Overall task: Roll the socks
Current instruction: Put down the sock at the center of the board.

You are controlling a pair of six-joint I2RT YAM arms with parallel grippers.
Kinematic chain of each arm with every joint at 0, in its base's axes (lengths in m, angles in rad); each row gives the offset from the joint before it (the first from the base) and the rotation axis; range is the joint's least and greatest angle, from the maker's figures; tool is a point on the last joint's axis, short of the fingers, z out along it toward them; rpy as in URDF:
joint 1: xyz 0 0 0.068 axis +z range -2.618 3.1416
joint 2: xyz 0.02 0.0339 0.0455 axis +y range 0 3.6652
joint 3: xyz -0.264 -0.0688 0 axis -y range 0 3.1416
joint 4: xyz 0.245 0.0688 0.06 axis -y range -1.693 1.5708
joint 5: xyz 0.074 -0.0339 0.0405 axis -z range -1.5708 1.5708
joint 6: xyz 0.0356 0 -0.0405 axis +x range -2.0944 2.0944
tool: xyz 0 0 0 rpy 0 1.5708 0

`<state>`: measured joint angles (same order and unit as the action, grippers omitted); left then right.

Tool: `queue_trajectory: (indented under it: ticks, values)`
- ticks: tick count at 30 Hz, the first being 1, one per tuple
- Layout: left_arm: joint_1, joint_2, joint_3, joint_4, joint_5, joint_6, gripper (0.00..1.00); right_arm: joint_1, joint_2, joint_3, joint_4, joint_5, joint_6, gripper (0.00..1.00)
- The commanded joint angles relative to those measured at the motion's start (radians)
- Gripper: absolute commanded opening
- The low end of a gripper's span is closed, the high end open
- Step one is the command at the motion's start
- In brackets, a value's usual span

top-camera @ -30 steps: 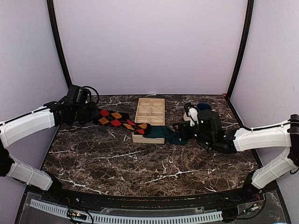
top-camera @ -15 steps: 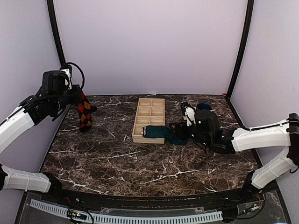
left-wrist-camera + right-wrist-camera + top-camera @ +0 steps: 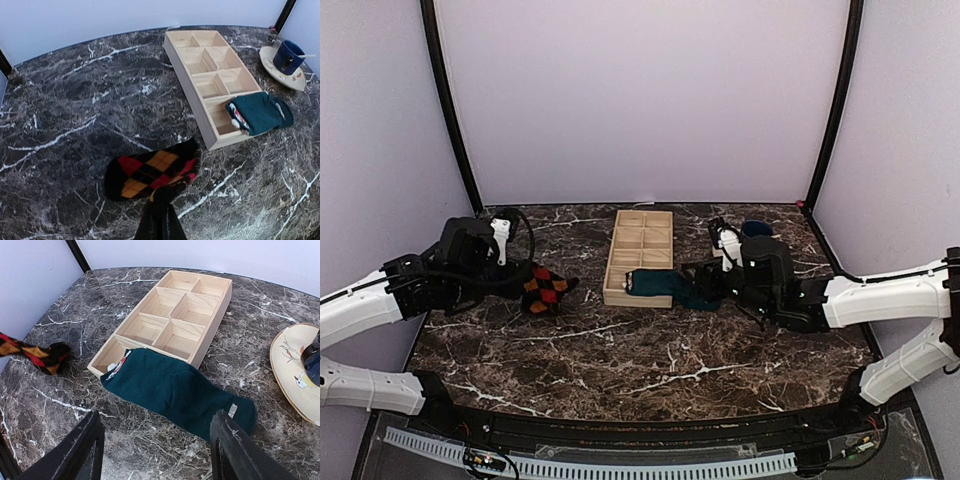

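The black sock with red and orange argyle diamonds (image 3: 546, 288) hangs in the air to the left of the tray. One end of the argyle sock (image 3: 150, 172) runs up into my left gripper (image 3: 161, 202), which is shut on it. In the right wrist view the argyle sock (image 3: 35, 356) shows at the far left. The plain teal sock (image 3: 666, 287) lies flat, its cuff over the tray's near corner. My right gripper (image 3: 157, 422) hovers open just in front of the teal sock (image 3: 180, 390), which it does not touch. In the top view the right gripper (image 3: 706, 284) is at that sock's toe end.
A wooden compartment tray (image 3: 616, 296) stands mid-table, with its rim (image 3: 190, 95) and long wall (image 3: 220, 310) in both wrist views. A dark blue mug (image 3: 289, 55) sits on a cream saucer (image 3: 290, 370) at the back right. Purple walls enclose the table.
My left arm pulled the argyle sock off the tray, lifted it high to the left, then lowered it partway. The right arm and teal sock stayed still.
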<state>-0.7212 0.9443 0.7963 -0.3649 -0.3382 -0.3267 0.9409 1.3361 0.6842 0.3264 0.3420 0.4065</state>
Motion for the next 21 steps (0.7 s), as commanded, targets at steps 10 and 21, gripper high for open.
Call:
queue_trajectory:
  ticks: [10, 21]
  values:
    - [-0.088, -0.012, 0.199, -0.07, 0.012, -0.012, 0.0, 0.021, -0.003, 0.013, -0.017, 0.028, 0.007, 0.66]
    - [-0.119, 0.09, 0.421, -0.15, 0.267, -0.002, 0.0, 0.024, -0.016, 0.031, -0.031, 0.047, -0.018, 0.66]
